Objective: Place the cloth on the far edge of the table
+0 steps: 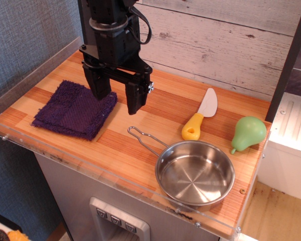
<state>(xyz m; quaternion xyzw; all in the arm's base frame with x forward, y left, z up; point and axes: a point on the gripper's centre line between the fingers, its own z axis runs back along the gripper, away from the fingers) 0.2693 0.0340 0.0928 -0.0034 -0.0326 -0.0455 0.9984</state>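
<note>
We see a dark purple, fuzzy terry cloth [74, 109], folded into a thick, roughly square pad, lying flat on the left part of a butcher-block wooden desk [140, 150] made of light and reddish-orange planks with a clear acrylic rim. The cloth sits near the desk's left edge, with one corner pointing toward the near rim.

The robot's black hand [117, 98] hangs just above and to the right of the cloth, at its upper right corner. Its two fingers are spread wide and hold nothing. One finger stands over the cloth's right edge; the other stands over bare wood just beside it. So the cloth lies to the left of the hand and slightly nearer the camera. The cloth has no clear long axis.

Behind the hand, the far edge of the desk runs along a whitewashed plank wall [220, 40].

Well apart to the right lie a toy knife with a yellow handle and white blade [199, 116], a green plastic pear [248, 133], and a round steel pan with a wire handle [194, 173].
</note>
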